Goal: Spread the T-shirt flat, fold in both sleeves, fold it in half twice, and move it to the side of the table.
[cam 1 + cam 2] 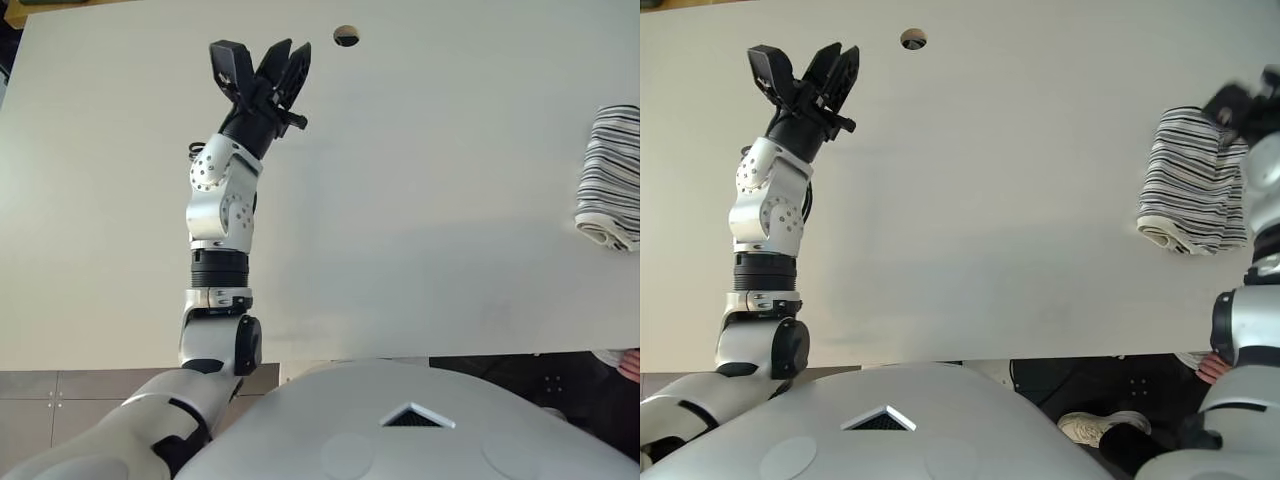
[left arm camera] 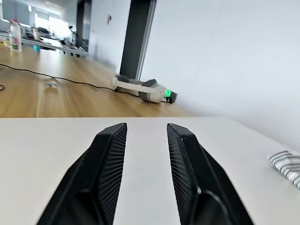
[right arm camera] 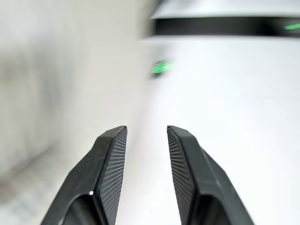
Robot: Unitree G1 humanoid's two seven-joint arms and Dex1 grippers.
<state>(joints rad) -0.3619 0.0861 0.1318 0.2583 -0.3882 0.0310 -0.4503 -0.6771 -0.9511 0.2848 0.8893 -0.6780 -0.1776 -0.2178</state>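
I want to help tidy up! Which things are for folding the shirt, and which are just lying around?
For the job: T-shirt, table, left fingers, right fingers.
Just lying about: cable, bottle, device with green light.

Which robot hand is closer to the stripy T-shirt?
Right. The right gripper is at the T-shirt's far edge, by the right side of the table. The left gripper is well away, over the table's left part.

The T-shirt [image 1: 1192,190] is soft striped cloth; the table [image 1: 990,200] is smooth, matt white.
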